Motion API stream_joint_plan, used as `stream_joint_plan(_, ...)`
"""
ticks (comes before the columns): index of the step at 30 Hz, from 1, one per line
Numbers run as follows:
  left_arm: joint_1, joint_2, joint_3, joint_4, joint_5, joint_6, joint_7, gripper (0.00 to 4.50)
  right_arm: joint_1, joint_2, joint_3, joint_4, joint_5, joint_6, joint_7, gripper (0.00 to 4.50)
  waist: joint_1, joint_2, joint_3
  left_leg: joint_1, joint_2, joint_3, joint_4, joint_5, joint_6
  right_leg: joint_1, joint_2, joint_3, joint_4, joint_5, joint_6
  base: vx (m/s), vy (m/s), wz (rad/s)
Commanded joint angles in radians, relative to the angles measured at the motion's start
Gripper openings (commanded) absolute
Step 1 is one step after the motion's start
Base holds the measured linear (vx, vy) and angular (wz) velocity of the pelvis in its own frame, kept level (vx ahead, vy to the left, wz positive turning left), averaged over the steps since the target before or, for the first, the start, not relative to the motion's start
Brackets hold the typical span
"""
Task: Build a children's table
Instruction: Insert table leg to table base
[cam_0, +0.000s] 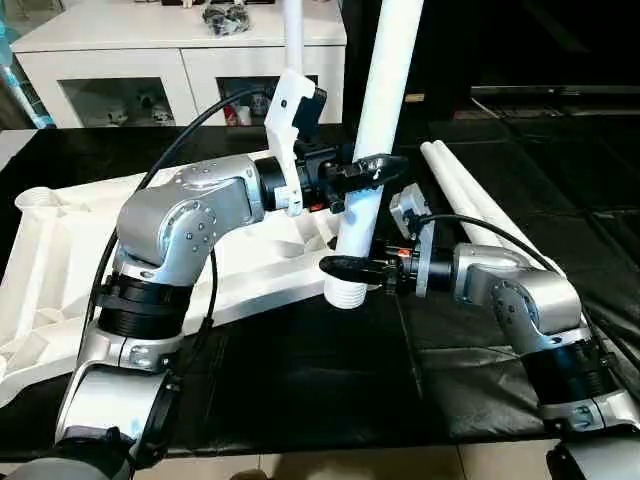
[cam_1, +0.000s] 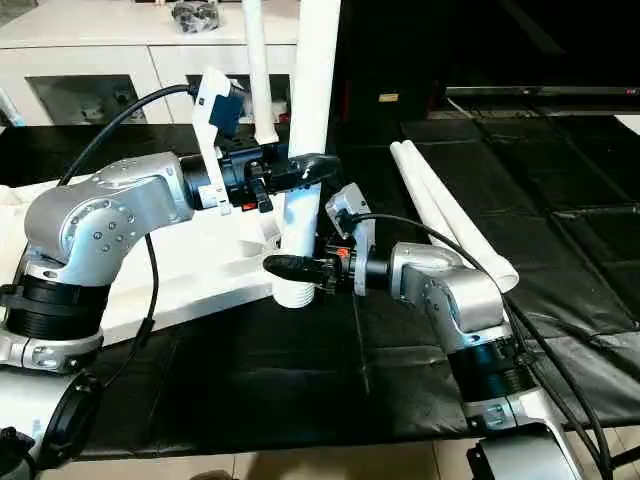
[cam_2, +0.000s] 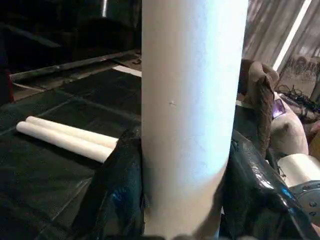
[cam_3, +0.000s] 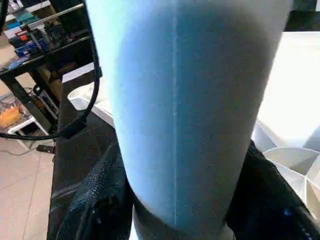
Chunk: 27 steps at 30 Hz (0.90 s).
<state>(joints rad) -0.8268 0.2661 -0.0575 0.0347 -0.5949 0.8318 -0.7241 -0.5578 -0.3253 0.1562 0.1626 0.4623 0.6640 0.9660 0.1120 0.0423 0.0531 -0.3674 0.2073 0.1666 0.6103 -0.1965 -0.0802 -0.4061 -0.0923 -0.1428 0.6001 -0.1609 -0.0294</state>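
Note:
A white table leg stands nearly upright in the middle, its ribbed lower end just off the near right edge of the table top. The top lies upside down on the left, ribbed side up. My left gripper is shut on the leg's middle, its black fingers pressed on both sides. My right gripper is shut on the same leg lower down, near its end, with its fingers hugging the tube. Another leg rises upright behind the left wrist, its foot hidden.
Two more white legs lie side by side on the black mat to the right. A white cabinet with glass doors stands along the back. The table's front edge runs just under my forearms.

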Motion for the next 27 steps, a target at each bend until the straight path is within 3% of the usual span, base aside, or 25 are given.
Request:
stream_joint_plan(1,-0.023,0.0,0.003,-0.033,-0.032,0.012,-0.029,1.8,-0.018,0.002,-0.048,0.02,0.014,0.005,-0.021,1.99,-0.001,-0.001,-0.083,0.002,0.018,-0.004,-0.058,-0.088,0.033,0.072,-0.055,0.058,-0.065,-0.216,-0.141,0.0,0.0,0.0)
stream_joint_plan(9,-0.019,0.003,0.005,-0.037,-0.026,0.007,-0.03,1.8,-0.019,0.004,-0.054,0.029,0.013,0.0,-0.028,1.99,-0.001,-0.002,-0.084,0.003,0.019,-0.004,-0.058,-0.089,0.033,0.072,-0.055,0.059,-0.064,-0.212,-0.145,0.0,0.0,0.0)
stream_joint_plan(13,-0.017,0.004,0.007,-0.035,-0.021,0.003,-0.03,1.8,-0.025,0.007,-0.07,0.026,0.043,0.038,-0.021,1.99,-0.001,-0.003,-0.084,0.002,0.019,-0.004,-0.058,-0.087,0.034,0.073,-0.055,0.059,-0.064,-0.214,-0.145,0.0,0.0,0.0)
stream_joint_plan(14,-0.017,0.004,0.008,-0.035,-0.021,0.003,-0.03,1.8,-0.025,0.007,-0.071,0.024,0.046,0.041,-0.019,2.55,-0.001,-0.003,-0.084,0.002,0.019,-0.004,-0.058,-0.087,0.035,0.073,-0.055,0.059,-0.064,-0.213,-0.145,0.0,0.0,0.0)
stream_joint_plan(15,-0.017,0.004,0.009,-0.035,-0.02,0.003,-0.03,1.8,-0.025,0.006,-0.071,0.022,0.045,0.042,-0.019,2.69,0.0,-0.003,-0.084,0.002,0.019,-0.004,-0.058,-0.085,0.035,0.073,-0.055,0.059,-0.064,-0.211,-0.144,0.0,0.0,0.0)
stream_joint_plan(27,-0.012,0.021,-0.001,-0.035,-0.008,-0.007,-0.045,1.8,-0.023,-0.009,-0.059,0.022,0.024,0.013,-0.001,2.81,-0.001,-0.001,-0.083,0.003,0.018,-0.004,-0.058,-0.09,0.031,0.072,-0.055,0.058,-0.065,-0.22,-0.142,0.0,0.0,0.0)
